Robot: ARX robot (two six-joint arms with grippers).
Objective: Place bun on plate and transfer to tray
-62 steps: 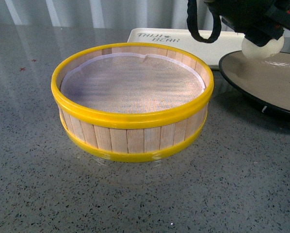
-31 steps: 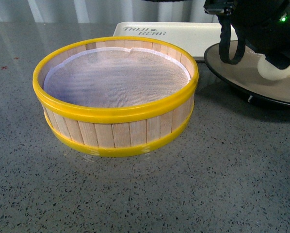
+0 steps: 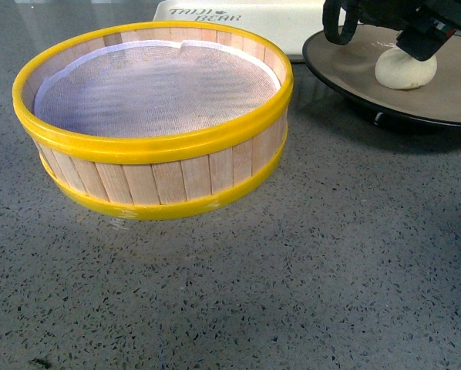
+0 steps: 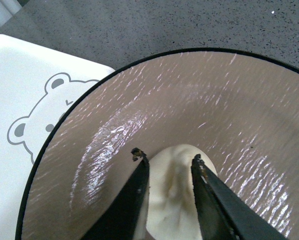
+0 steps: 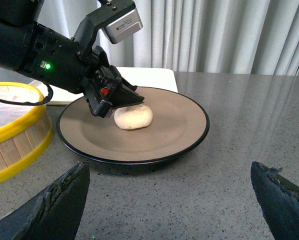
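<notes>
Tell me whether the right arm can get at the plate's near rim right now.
Probably yes. The right gripper is open and faces the plate across bare counter, with nothing before that rim. The left gripper sits over the bun mid-plate; the steamer basket stands aside.

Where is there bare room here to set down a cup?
The widest bare stretch is the grey counter in front of the steamer basket and the plate. More lies past the plate, on its side away from the basket. The back is crowded: basket, plate and tray sit close together, and the left end effector hangs over the bun.
</notes>
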